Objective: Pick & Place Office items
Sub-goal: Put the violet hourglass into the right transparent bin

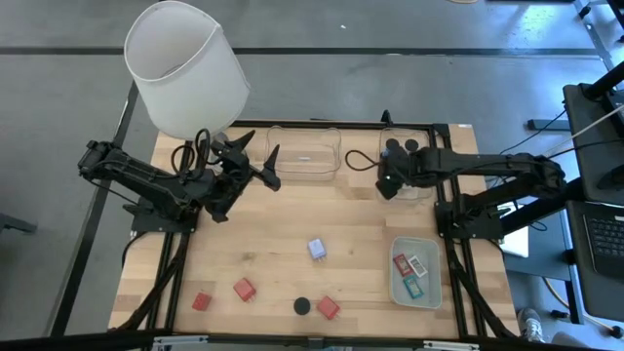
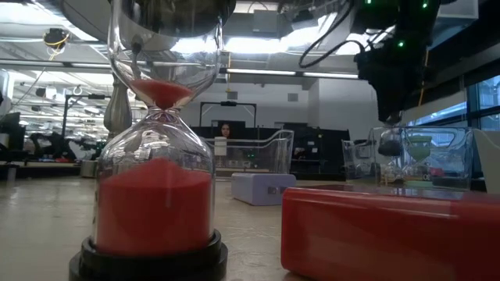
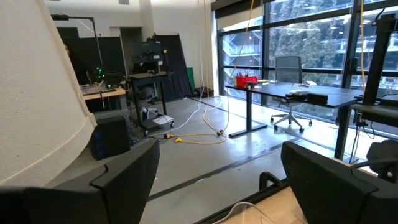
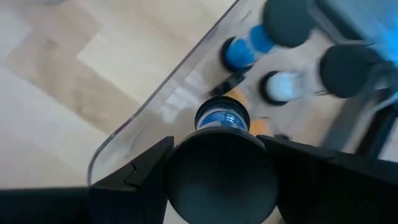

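The high view looks straight down on the whole wooden tabletop (image 1: 292, 234) with both arms. The low view sits at tabletop level, very near a red-sand hourglass (image 2: 154, 187) and a red block (image 2: 383, 234), facing the room behind. The left wrist view looks out level past the lamp shade (image 3: 37, 99) into the room. The right wrist view looks steeply down, close over a clear tray (image 4: 186, 93) of hourglasses. High and low views share the lavender-blue cube (image 1: 317, 249) (image 2: 262, 188).
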{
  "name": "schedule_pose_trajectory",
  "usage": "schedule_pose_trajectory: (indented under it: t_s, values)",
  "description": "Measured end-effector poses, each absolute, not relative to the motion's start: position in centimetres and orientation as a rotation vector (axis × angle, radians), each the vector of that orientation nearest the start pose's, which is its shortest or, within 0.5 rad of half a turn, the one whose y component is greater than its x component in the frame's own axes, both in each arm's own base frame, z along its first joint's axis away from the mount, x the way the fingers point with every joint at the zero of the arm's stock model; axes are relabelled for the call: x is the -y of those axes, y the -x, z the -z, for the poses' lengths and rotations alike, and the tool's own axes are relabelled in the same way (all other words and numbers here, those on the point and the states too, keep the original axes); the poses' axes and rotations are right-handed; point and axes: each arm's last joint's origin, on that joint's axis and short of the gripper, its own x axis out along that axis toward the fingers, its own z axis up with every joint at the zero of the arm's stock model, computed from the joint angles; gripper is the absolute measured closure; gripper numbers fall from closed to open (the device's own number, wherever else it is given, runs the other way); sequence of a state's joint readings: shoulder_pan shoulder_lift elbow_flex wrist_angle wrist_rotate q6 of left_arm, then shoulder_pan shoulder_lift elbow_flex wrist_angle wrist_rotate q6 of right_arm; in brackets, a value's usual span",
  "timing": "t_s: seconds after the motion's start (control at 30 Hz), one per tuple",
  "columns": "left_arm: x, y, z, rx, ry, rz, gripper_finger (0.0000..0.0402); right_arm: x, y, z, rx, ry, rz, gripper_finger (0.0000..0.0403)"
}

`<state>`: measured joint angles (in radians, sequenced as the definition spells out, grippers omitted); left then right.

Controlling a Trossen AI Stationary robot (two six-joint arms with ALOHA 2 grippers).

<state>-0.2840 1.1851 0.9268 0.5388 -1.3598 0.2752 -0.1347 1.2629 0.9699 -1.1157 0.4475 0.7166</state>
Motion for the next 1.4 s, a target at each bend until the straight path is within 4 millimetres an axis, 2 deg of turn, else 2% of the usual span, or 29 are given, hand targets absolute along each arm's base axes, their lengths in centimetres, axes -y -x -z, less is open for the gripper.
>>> schedule_pose_trajectory:
  t_s: [0.17, 0.43, 0.8, 1.4]
  values:
    - [4.1, -24.2, -36.4, 0.052, -0.032, -1.083, 0.0068, 4.5, -20.3, -23.3, -1.202, -0.432, 0.858, 0.019]
    - [4.1, -24.2, -36.4, 0.052, -0.032, -1.083, 0.0068, 5.5, -19.9, -21.3, -1.185, -0.467, 0.861, 0.019]
    - [4.1, -24.2, -36.4, 0.052, -0.032, -1.083, 0.0068, 7.1, -19.8, -20.2, -1.149, -0.481, 0.837, 0.019]
    - [4.1, -24.2, -36.4, 0.052, -0.032, -1.083, 0.0068, 7.4, -20.1, -20.0, -1.112, -0.478, 0.804, 0.0179]
